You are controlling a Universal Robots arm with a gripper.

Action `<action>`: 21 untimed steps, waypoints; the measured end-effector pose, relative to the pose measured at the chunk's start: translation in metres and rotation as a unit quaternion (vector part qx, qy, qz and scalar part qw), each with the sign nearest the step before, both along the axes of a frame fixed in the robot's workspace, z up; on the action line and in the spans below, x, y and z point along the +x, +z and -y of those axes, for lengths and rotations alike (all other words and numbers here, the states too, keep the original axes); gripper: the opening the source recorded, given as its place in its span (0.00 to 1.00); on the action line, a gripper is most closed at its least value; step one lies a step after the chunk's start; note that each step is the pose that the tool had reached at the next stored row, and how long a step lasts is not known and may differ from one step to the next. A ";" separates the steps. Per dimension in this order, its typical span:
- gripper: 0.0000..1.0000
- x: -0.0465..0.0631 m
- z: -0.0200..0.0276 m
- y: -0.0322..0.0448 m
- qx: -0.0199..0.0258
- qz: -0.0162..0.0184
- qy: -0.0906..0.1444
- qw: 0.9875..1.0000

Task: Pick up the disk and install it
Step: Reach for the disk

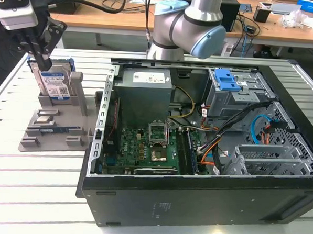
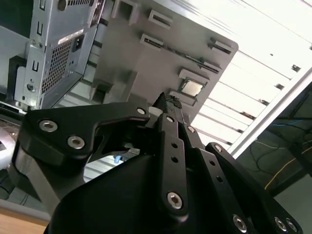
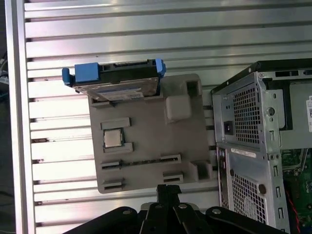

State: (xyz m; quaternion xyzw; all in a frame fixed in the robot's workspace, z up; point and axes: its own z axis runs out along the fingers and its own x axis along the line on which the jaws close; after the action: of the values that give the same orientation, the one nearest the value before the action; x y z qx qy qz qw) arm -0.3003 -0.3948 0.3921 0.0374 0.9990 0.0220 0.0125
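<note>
The disk (image 1: pixel 54 83) is a silver drive with a white-and-blue label and blue side rails. It stands on edge in a slot at the back of a grey holder (image 1: pixel 56 130) at the exterior view's left. In the first wrist view the disk (image 3: pixel 117 80) sits at the holder's (image 3: pixel 146 146) far end. My gripper (image 1: pixel 42 61) hangs just above and in front of the disk's upper corner, apart from it. Its black fingers meet at a narrow tip in both wrist views (image 3: pixel 168 188) (image 2: pixel 169 101), shut on nothing.
An open computer case (image 1: pixel 194 203) lies right of the holder, with a grey power-supply box (image 1: pixel 144 93), a motherboard (image 1: pixel 149 148) and a drive cage with a blue latch (image 1: pixel 227 79). A processor chip (image 3: pixel 113 139) lies on the holder. Everything rests on a slatted aluminium table (image 1: pixel 37 189).
</note>
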 end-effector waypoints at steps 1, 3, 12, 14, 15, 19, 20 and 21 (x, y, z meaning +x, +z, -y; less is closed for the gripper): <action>0.11 -0.003 -0.0030 0.0000 0.000 0.000 0.000 1.000; 0.11 -0.007 -0.0078 -0.0001 -0.001 0.000 0.000 1.000; 0.11 -0.040 -0.0266 -0.0007 -0.002 0.000 0.000 1.000; 0.11 -0.047 -0.0319 -0.0009 -0.002 0.000 0.000 1.000; 0.11 -0.049 -0.0338 -0.0009 -0.002 0.000 0.000 1.000; 0.11 -0.065 -0.0428 -0.0012 -0.002 0.000 0.000 1.000; 0.11 -0.067 -0.0439 -0.0013 -0.002 0.000 0.000 1.000; 0.11 -0.069 -0.0449 -0.0014 -0.002 0.000 0.000 1.000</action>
State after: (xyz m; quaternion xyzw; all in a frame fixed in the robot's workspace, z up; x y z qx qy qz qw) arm -0.3694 -0.3499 0.3907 0.0374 0.9990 0.0205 0.0126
